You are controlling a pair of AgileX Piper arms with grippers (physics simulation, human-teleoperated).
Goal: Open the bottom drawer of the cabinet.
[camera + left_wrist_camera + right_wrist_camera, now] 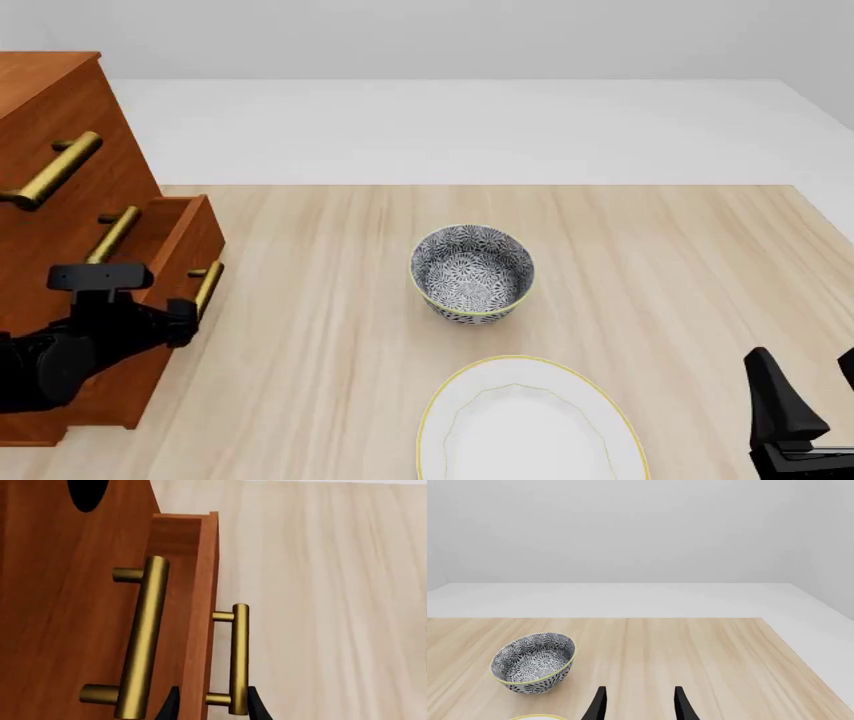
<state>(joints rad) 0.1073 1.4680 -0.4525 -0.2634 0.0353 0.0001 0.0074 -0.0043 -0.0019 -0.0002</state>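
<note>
The cabinet stands at the table's left edge, reddish-brown with three brass bar handles. Its bottom drawer is pulled out a little from the cabinet face. In the left wrist view the bottom drawer juts past the front above it. My left gripper is open, its two black fingers straddling the lower end of the drawer's handle without closing on it. In the front view the left gripper sits at the near end of that handle. My right gripper hangs open and empty at the near right.
A patterned black-and-white bowl stands mid-table, and shows again as the bowl ahead of the right gripper. A white plate with a yellow rim lies near the front edge. The middle drawer's handle is beside the bottom one.
</note>
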